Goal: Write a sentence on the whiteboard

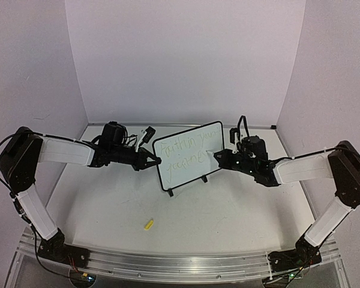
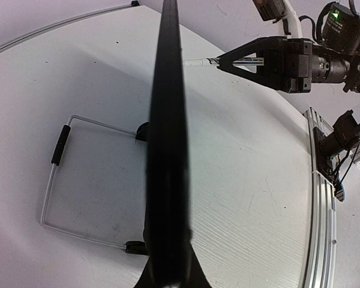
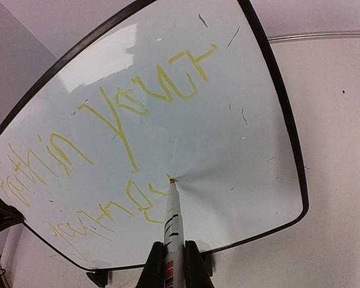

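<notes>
- Yellow-green sentence [image 3: 117, 125] looks mid-writing: two lines on the whiteboard [image 1: 189, 157], which stands upright at mid-worktop [image 1: 228, 210].
- Right jaws are clamped on the marker [image 3: 170, 219], its tip touching the board at the second line's end. Left jaws pinch the board's left edge.
- Next probably calls for a steady stroke, without tipping the board.
- Lettering is clear — legible up close.

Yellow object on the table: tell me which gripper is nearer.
Left. The left gripper grips the whiteboard by its edge, almost straight behind the yellow object. The right gripper, holding a marker, sits farther off to the right.
</notes>
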Motion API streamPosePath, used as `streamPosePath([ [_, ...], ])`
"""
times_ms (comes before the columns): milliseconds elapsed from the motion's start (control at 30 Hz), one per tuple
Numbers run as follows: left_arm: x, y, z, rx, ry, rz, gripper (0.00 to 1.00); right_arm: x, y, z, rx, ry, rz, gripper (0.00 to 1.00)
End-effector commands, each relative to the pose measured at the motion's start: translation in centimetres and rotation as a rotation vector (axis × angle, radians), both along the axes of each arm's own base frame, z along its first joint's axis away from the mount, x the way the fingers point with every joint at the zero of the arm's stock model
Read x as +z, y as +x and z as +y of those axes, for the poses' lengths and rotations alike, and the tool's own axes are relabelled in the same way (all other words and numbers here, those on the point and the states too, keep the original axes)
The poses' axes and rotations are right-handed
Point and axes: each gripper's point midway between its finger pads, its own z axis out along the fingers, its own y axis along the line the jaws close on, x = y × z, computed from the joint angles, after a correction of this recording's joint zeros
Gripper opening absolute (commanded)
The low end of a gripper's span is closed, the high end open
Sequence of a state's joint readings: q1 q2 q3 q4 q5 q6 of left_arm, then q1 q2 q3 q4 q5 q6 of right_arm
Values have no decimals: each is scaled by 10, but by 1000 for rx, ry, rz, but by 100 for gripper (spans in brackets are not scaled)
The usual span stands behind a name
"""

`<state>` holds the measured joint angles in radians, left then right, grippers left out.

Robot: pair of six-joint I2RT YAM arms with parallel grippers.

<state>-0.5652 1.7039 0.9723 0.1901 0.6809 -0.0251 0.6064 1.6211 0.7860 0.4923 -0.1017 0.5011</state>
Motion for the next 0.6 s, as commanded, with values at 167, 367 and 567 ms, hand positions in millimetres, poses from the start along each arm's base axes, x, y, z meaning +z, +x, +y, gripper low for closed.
streamPosePath([
  [167,11,-2,-9,-35,-16,-14,0,-10,2,-4,-18,-11,16,0],
  [367,11,-2,-8,-35,-16,-13,0,-25,-7,-5,-12,0,56,0],
  [567,11,-2,-9,-35,-16,-13,0,-41,-15,-2,6,5,93,0],
])
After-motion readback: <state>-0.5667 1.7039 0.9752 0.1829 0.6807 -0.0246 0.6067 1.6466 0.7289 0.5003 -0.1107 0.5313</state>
